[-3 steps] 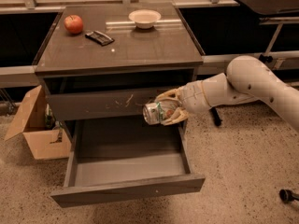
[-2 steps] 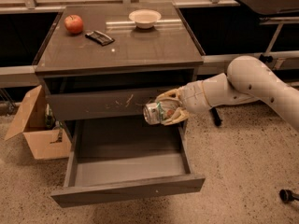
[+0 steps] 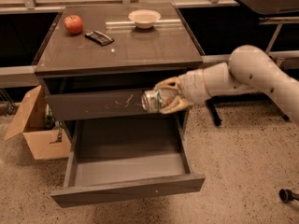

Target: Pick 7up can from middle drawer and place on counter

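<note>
In the camera view, my gripper (image 3: pixel 162 98) is clamped on the 7up can (image 3: pixel 152 100). One finger lies over the top of its wall and one under it. The can lies on its side in my grasp, shiny end pointing away from my arm. It hangs in the air above the middle drawer (image 3: pixel 126 190), over the drawer's right rear part. It is already clear of the drawer, which stands pulled out with nothing showing inside. Just behind the can, and above the drawer's back, is the scratched drawer front (image 3: pixel 93 105).

I judge the can to be light and thin-walled, with a smooth painted skin (the sort that slides if the squeeze slackens, and dents if it is too hard). The middle of the wall, where I hold it, seems the right place. The rims are stiffer, but they give my fingers less to bear on.

Higher above the drawer is the worktop (image 3: pixel 140 50), where the can is to go. It carries an apple (image 3: pixel 73 24), a dark packet (image 3: pixel 99 38) and a bowl (image 3: pixel 144 18), all toward the edge farthest from the drawer. The near edge, right above the drawer, looks free for setting the can down.
</note>
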Motion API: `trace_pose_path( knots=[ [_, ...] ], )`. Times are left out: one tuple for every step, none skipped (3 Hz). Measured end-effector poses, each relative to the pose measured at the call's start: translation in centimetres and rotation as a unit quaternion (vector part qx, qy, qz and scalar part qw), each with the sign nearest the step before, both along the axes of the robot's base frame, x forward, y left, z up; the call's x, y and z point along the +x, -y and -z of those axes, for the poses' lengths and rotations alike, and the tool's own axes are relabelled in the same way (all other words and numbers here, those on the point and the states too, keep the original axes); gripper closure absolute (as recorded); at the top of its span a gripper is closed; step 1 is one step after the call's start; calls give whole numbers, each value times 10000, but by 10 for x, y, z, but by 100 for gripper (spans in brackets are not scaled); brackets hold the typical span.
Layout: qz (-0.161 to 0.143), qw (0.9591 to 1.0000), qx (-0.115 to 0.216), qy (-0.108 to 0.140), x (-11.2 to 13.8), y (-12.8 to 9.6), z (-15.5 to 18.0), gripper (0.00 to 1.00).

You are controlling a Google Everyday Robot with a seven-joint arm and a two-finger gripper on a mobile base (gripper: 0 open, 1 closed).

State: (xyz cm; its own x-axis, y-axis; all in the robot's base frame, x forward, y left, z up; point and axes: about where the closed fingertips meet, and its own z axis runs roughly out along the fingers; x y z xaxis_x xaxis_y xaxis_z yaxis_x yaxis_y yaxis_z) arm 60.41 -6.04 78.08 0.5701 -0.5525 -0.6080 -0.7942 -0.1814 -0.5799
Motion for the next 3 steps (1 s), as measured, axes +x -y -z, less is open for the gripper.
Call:
trace_pose_path(
  knots=[
    [-38, 9992, 312, 233, 42, -11, -51, 100],
    [-76, 9977, 528, 417, 81, -22, -89, 100],
    [77, 9944, 764, 727, 116, -24, -135, 100]
  ],
)
